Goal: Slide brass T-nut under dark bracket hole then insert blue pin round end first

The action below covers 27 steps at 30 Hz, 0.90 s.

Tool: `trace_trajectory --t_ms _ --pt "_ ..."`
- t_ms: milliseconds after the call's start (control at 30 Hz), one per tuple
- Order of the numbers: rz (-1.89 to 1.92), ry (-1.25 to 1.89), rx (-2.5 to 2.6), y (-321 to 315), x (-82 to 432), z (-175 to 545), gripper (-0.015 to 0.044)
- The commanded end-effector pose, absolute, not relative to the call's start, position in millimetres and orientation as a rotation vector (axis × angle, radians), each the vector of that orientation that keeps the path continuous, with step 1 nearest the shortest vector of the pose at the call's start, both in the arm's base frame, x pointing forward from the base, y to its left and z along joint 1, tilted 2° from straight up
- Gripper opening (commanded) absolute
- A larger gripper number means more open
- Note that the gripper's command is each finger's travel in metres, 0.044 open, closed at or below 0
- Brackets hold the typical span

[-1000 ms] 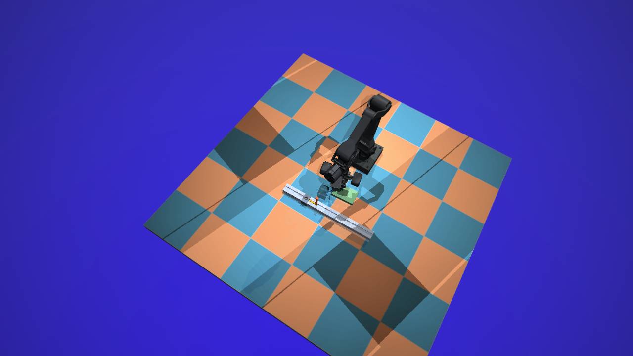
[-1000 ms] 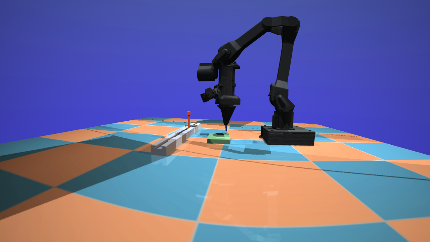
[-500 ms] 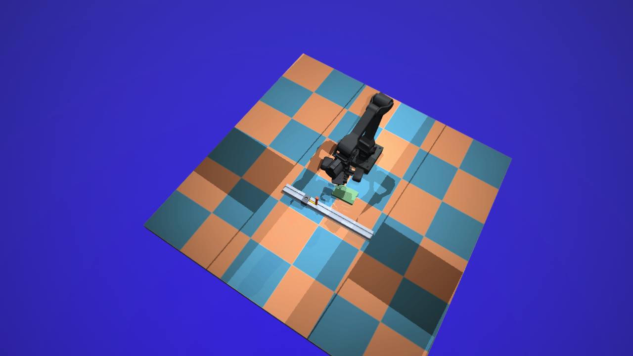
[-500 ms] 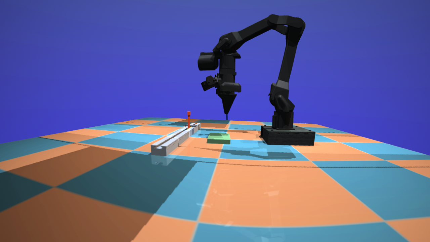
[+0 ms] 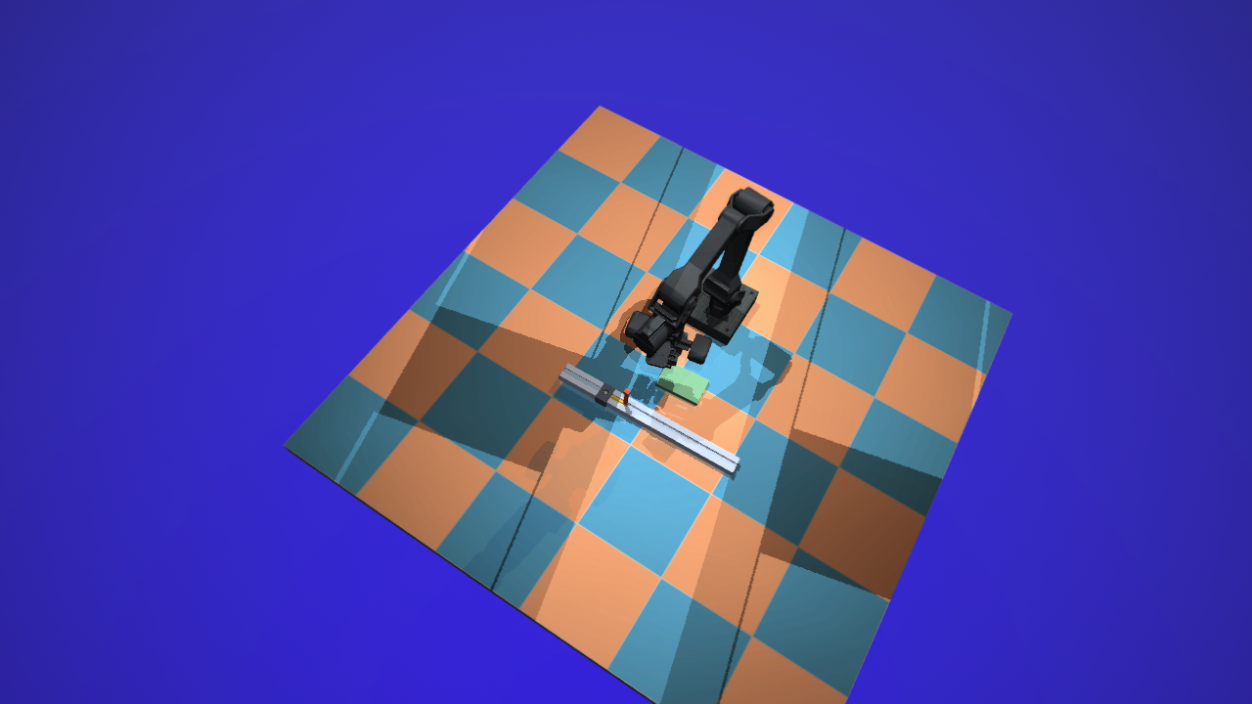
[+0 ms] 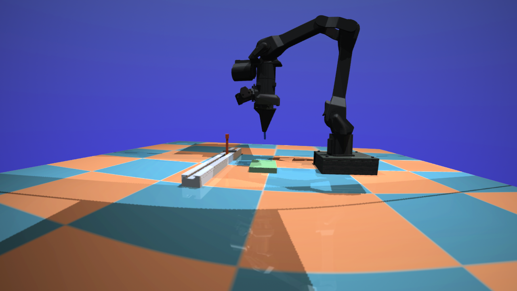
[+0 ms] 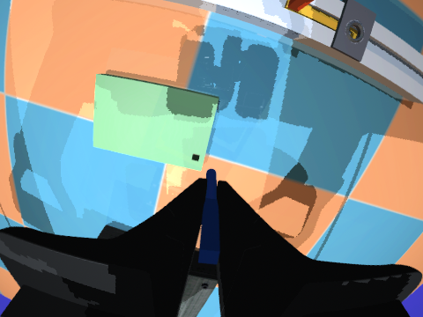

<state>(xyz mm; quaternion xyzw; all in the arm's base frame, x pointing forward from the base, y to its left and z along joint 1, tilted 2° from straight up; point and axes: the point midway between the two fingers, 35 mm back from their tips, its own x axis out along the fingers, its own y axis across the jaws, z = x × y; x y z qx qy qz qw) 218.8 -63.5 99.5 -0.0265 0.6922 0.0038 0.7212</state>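
Top high, oblique; exterior low; both show arm.

Counted: one arm, one gripper, one blue pin, one green tray, one rail, one dark bracket, one brass T-nut, one orange handle.
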Motion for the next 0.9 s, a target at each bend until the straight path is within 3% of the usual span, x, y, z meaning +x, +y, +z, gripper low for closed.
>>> trace_trajectory --t_ms 0,867 --pt "0.002 1.516 -0.051 -71 233 104 -0.0150" --pt "-0.066 1.479 0.013 -122 298 111 -0.0150"
